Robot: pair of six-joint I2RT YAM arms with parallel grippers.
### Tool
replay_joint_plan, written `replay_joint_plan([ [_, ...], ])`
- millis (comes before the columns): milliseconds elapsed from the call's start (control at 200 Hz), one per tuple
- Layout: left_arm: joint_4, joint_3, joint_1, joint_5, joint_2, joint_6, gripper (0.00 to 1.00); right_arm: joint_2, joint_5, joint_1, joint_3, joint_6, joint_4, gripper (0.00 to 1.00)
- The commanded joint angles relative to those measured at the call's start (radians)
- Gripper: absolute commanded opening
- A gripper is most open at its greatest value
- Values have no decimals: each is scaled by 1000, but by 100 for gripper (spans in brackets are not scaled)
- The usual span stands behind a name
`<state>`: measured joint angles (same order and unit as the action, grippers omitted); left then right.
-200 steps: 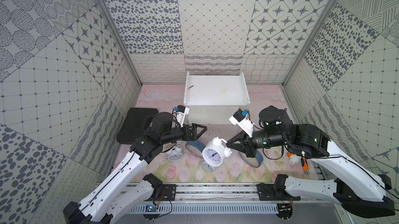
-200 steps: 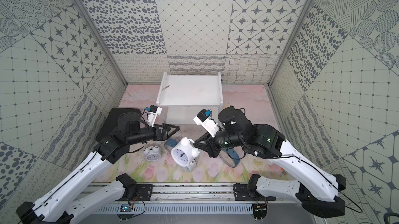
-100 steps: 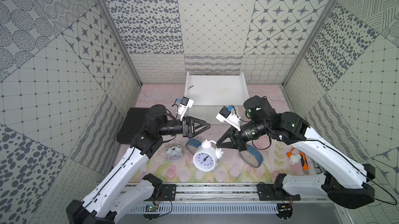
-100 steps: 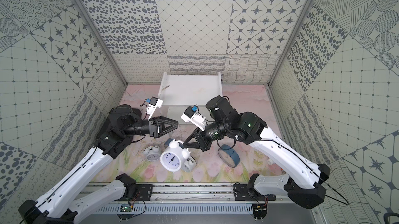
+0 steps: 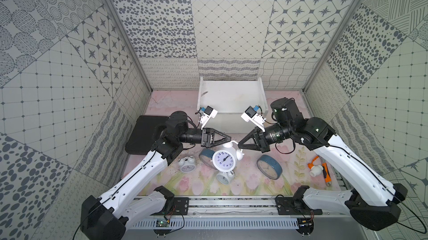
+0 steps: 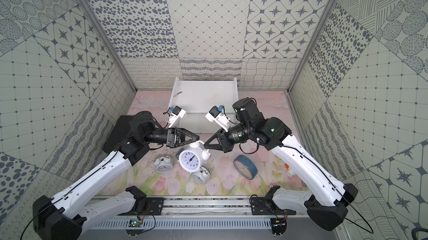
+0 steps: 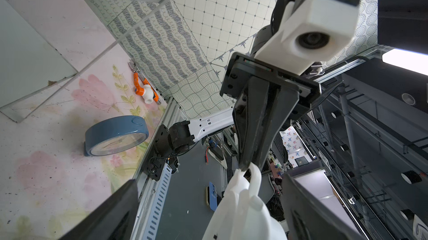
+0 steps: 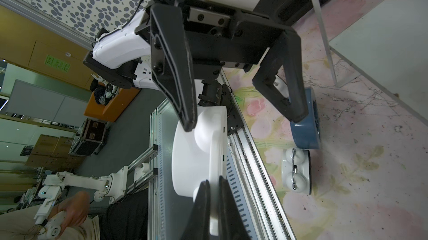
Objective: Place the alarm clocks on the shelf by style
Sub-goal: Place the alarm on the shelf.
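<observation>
Right wrist view: a white twin-bell clock (image 8: 196,155) hangs in mid-air, pinched only by its thin top handle between the almost closed jaws of the right gripper (image 8: 214,182). The left gripper (image 8: 243,118) faces it with jaws spread wide and holding nothing. The top of the clock sits in the gap between them (whether a finger already touches it cannot be told).

In both top views the clock hangs dial facing forward above the front middle of the flowered table (image 5: 245,185). It is well short of the shelf (image 5: 231,97), a white rack at the back whose top tier is bare. Directly beneath the clock lie a blue clock (image 5: 206,156) and a small white clock (image 5: 225,176). A second small white clock (image 5: 187,164) and a second blue clock (image 5: 269,166) lie to either side.

This looks like a hand-over between the arms, and the grip is the weak point: a narrow handle lets the clock swing or twist. If the right jaws let go before the left ones have closed, it would likely drop onto the clocks beneath. If the left jaws close on a rounded bell rather than the body, they could squeeze the clock out sideways. The two grippers' tips are also very near each other, so a small misjudged move could knock them together and jar the clock loose.
</observation>
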<state>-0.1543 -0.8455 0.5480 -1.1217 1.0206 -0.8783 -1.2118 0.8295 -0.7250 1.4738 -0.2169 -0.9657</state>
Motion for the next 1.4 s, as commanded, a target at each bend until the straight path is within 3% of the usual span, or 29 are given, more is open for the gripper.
replay_joint_plan([
  [0, -67, -11, 7, -59, 1, 19, 97, -14, 52, 32, 33, 27, 63, 0],
  [360, -64, -1, 7, -66, -6, 10, 90, -32, 82, 91, 37, 36, 73, 0],
  [1016, -140, 23, 7, -7, 18, -37, 40, -28, 46, 124, 19, -8, 145, 0],
  [1221, -297, 54, 7, 50, 47, -120, 28, -2, 2, 126, 3, -59, 208, 9],
  [1331, -368, 51, 6, 62, 73, -157, 28, 4, -23, 128, 5, -71, 223, 9],
  [1396, -387, 42, 7, 52, 92, -171, 43, 2, -24, 128, 8, -72, 227, 8],
])
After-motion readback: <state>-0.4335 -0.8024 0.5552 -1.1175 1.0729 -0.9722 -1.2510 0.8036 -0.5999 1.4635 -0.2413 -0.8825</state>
